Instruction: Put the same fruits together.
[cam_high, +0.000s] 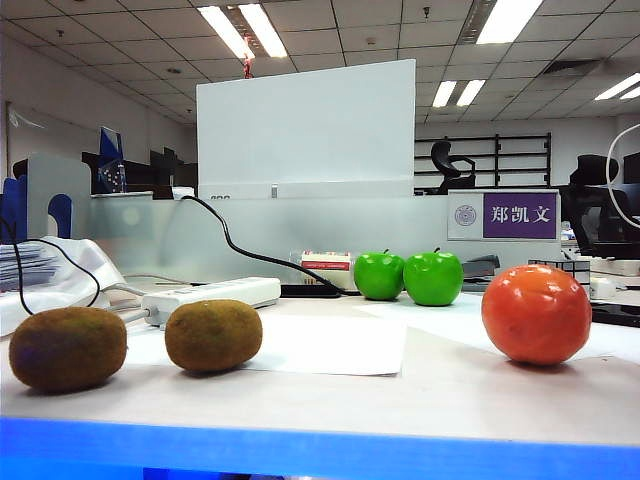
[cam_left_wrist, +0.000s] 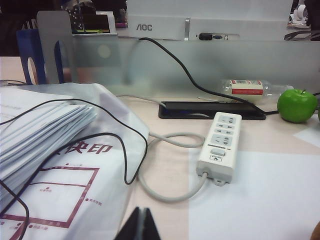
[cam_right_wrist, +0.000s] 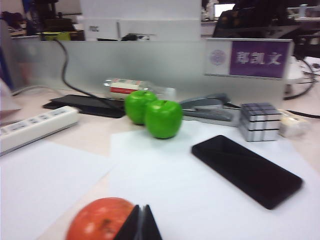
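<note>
Two fuzzy brown kiwis (cam_high: 67, 347) (cam_high: 213, 335) lie side by side near the table's front left. Further back, two shiny green apples (cam_high: 379, 275) (cam_high: 433, 277) stand touching each other; the right wrist view shows them too (cam_right_wrist: 137, 104) (cam_right_wrist: 163, 118), and one apple (cam_left_wrist: 297, 105) appears in the left wrist view. The orange-red fruit (cam_high: 536, 313) sits at the front right, just in front of my right gripper (cam_right_wrist: 140, 223), which is shut and empty. My left gripper (cam_left_wrist: 140, 225) is shut and empty too, over bare table near a plastic bag. Neither gripper shows in the exterior view.
A white power strip (cam_left_wrist: 220, 145) with cables lies behind the kiwis. A bag of papers (cam_left_wrist: 50, 150) fills the left side. A black phone (cam_right_wrist: 246, 169), a mirrored cube (cam_right_wrist: 259, 121) and a stapler (cam_right_wrist: 207, 108) lie right of the apples. A glass partition (cam_high: 300, 230) closes the back.
</note>
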